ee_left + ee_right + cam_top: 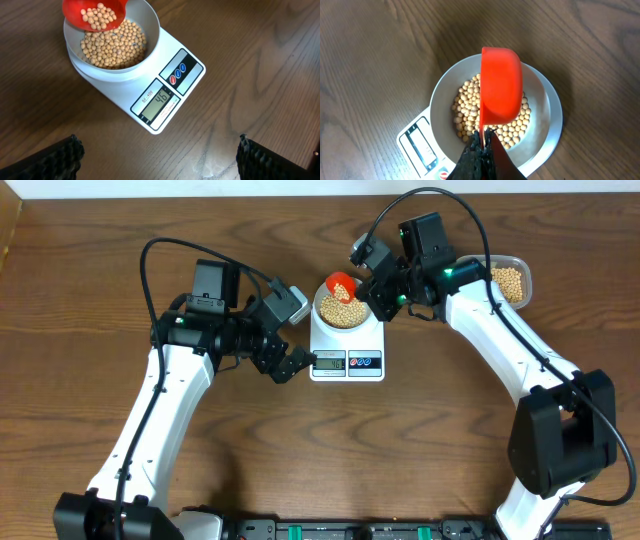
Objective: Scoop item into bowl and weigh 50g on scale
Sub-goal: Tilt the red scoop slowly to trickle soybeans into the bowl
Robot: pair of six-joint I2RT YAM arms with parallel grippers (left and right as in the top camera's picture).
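Right gripper (483,142) pinches red scoop (501,85) (pointing straight away) over bowl (442,95); left gripper (292,364) spread.

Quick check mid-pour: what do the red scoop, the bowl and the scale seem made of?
The red scoop looks like plastic: smooth, opaque, with a soft sheen. The bowl is smooth and white with a thin, even rim; it could be plastic or glazed ceramic, I cannot tell which. The scale is probably moulded plastic, a satin white casing with rounded corners.
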